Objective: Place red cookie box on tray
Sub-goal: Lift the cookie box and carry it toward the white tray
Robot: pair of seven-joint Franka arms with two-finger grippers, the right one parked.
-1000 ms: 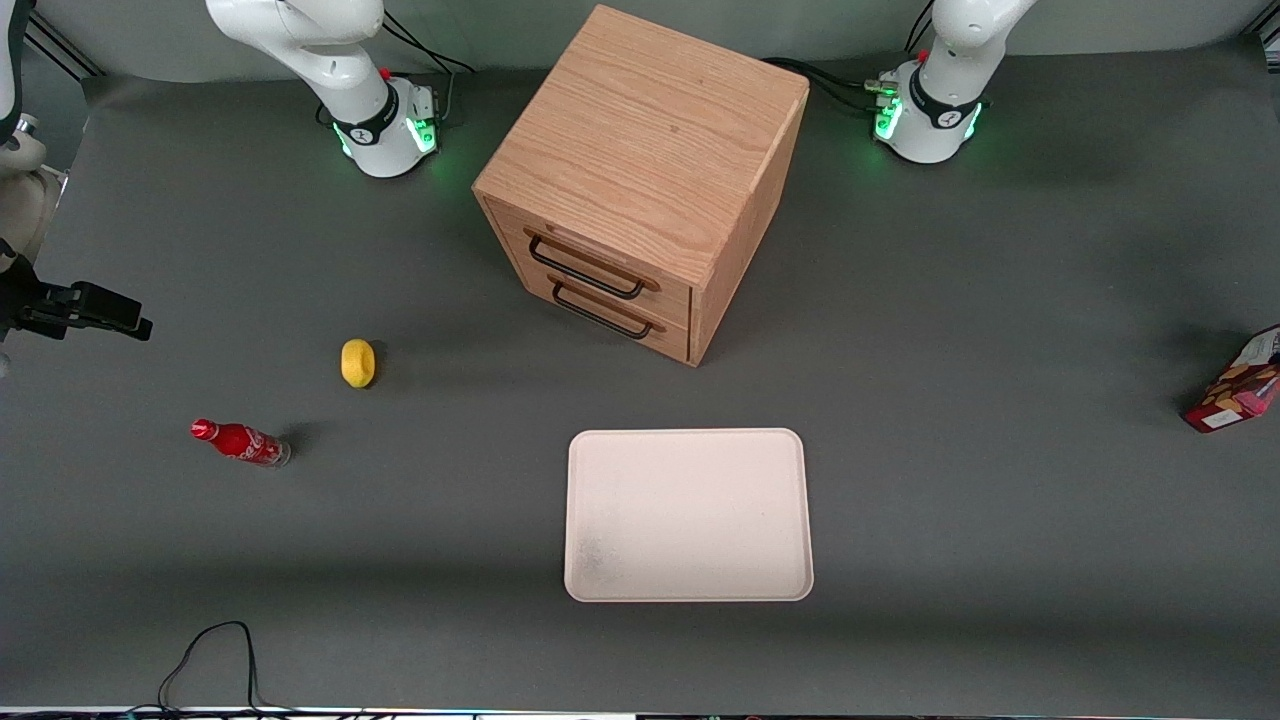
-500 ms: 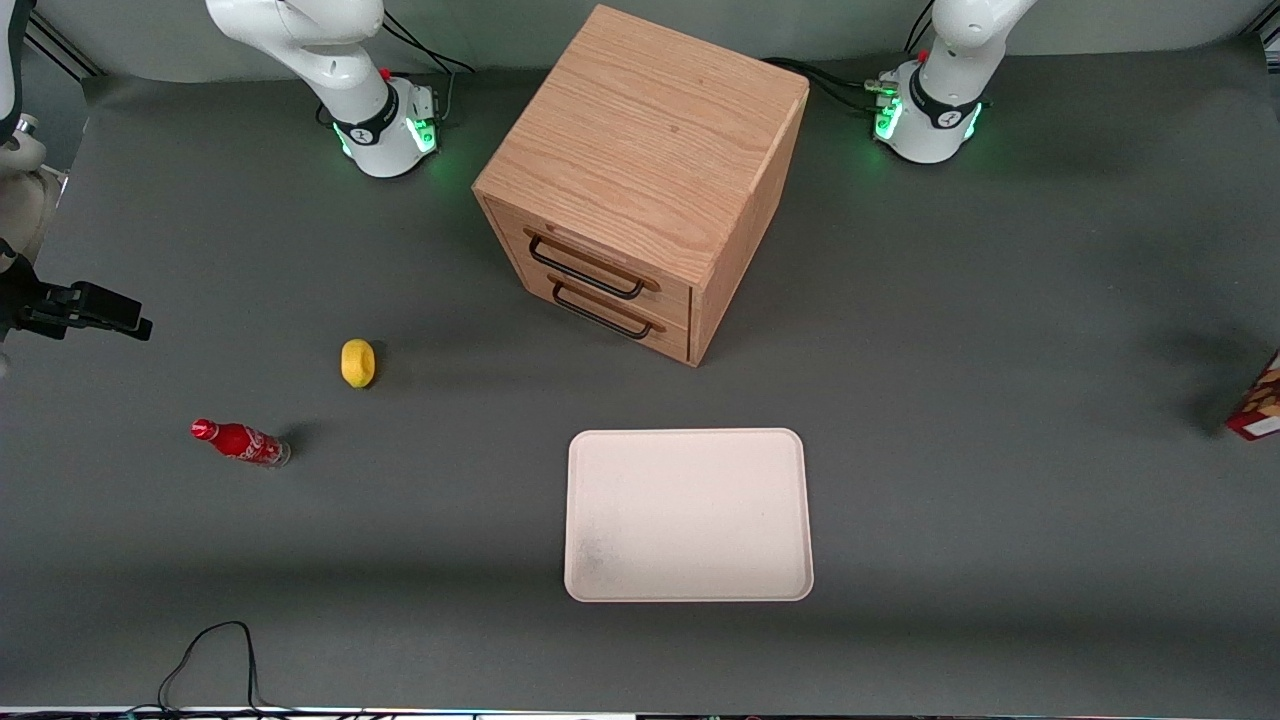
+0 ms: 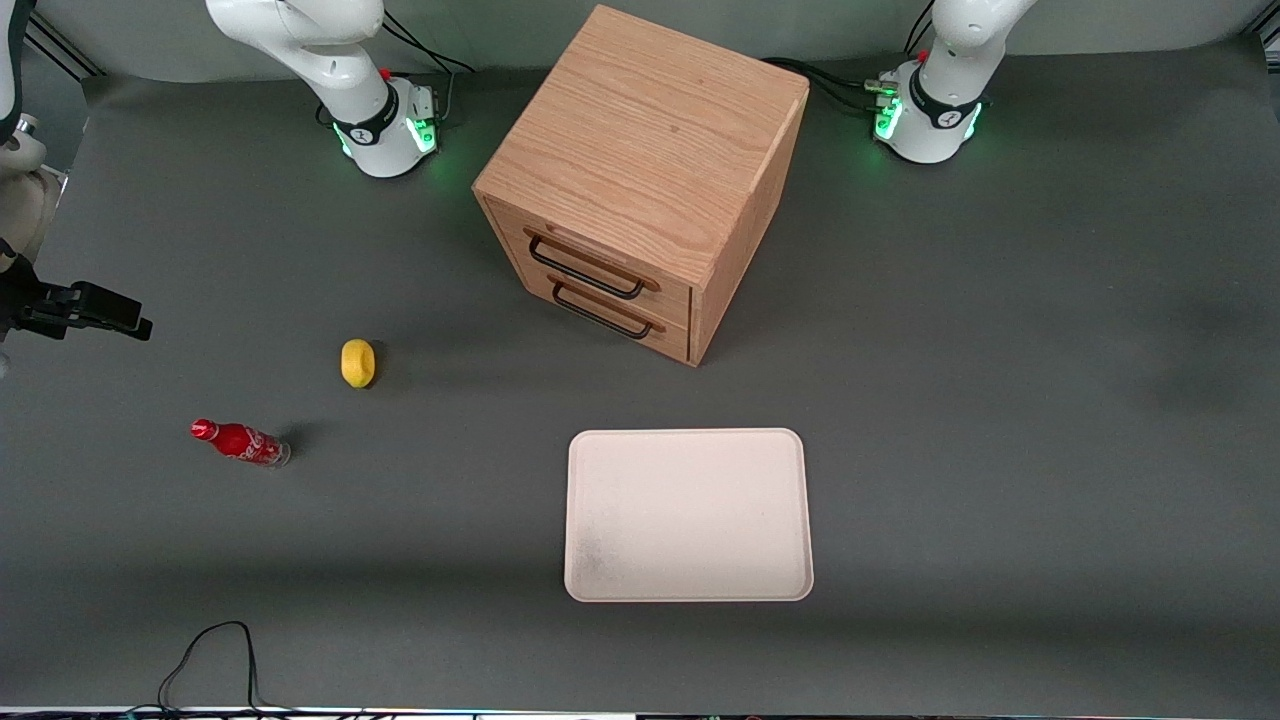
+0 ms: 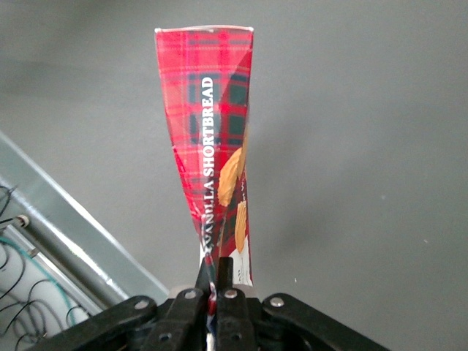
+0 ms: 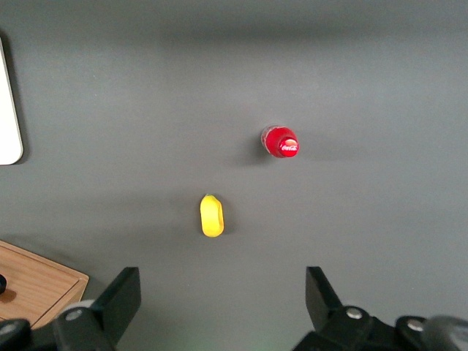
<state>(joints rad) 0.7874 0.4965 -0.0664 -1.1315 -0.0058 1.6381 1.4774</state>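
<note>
The red cookie box (image 4: 212, 131), tartan red with cookie pictures and white lettering, shows only in the left wrist view. My gripper (image 4: 217, 274) is shut on its near end, with the thin edge of the box pinched between the fingers. The box hangs in the air above the grey table. Neither the box nor the gripper shows in the front view; both are off toward the working arm's end of the table. The cream-white tray (image 3: 688, 515) lies flat, nearer to the front camera than the cabinet, with nothing on it.
A wooden two-drawer cabinet (image 3: 640, 170) stands mid-table. A lemon (image 3: 357, 362) and a small red cola bottle (image 3: 240, 442) sit toward the parked arm's end. A black cable (image 3: 210, 650) loops near the front edge. The table's edge (image 4: 66, 227) runs below the held box.
The red cookie box, seen at the working arm's edge of the front view a second ago, has moved fully out of that view.
</note>
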